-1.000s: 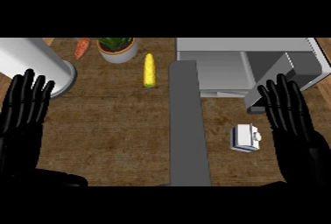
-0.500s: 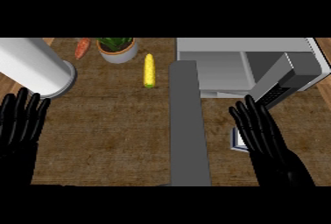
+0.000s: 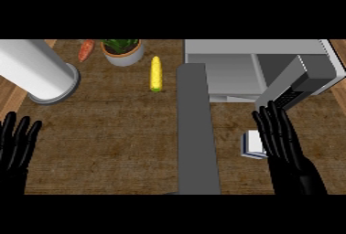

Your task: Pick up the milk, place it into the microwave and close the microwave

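Brown wooden counter (image 3: 115, 137) filled the head view, crossed from front to back by a grey strip (image 3: 196, 137). At the far right stood the microwave (image 3: 229, 68), its cavity exposed and its door (image 3: 304, 82) swung out toward the robot. A large white cylinder (image 3: 37, 68) lay tilted across the far left corner. Along the back edge sat a potted plant (image 3: 122, 50), with a carrot (image 3: 86, 49) to its left and a corn cob (image 3: 156, 73) to its right, well apart from the work in hand.

The right hand (image 3: 280, 137) reached forward with fingers straight and spread, holding nothing, its fingertips near the lower end of the microwave's control panel. The milk (image 3: 252, 144), a small white and blue carton, lay on the counter just left of that hand; it seemed to be touching the fingers' side, though contact could not be made out for certain. The left hand (image 3: 17, 146) rested open at the left edge, fingers up.

The step in hand looked like the approach to the pick, with nothing grasped yet. Next, the right hand would probably need to shift left over the carton and curl round it before lifting it toward the cavity.
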You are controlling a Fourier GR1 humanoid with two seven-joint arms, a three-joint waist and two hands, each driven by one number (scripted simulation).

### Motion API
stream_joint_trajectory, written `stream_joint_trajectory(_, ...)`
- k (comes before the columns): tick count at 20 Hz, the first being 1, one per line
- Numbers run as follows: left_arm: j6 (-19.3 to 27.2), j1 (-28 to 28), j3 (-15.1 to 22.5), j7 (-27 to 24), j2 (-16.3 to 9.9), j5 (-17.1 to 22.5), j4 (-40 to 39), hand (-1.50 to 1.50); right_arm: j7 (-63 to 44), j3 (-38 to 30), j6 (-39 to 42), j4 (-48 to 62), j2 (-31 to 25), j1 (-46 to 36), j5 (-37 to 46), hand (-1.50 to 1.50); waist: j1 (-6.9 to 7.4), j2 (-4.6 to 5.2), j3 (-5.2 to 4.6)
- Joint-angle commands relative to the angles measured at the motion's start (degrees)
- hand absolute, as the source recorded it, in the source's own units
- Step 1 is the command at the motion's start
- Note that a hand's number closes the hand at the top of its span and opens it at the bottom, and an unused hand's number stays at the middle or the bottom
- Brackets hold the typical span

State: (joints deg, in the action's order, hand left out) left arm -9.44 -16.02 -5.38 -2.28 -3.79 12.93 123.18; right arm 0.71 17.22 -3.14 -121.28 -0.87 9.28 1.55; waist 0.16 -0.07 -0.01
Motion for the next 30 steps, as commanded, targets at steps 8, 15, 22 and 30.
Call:
stream_joint_trajectory(8,-6.3,-3.7,-3.5,-7.5,0.4,1.6,-5.1,-1.5,8.8,-8.3,1.5,14.0,-0.3,-0.2,-3.8,-1.5,-0.02,0.07,0.01)
stream_joint_trajectory(15,-5.9,-3.4,-7.1,0.7,-1.6,7.1,1.9,-1.5,13.3,-15.6,3.2,21.2,-2.6,-0.3,-6.3,-1.5,-0.06,0.07,0.03)
stream_joint_trajectory(22,-7.9,-5.8,-4.7,-4.3,1.6,2.2,0.1,-1.5,25.1,-19.7,6.4,34.2,-3.9,-0.5,-6.5,-1.5,0.04,0.06,0.02)
stream_joint_trajectory(30,-8.8,-6.4,-2.9,-4.0,3.7,0.1,0.1,-1.5,32.4,-23.2,8.7,49.3,-5.2,-6.6,-5.6,-1.5,0.13,0.1,0.03)
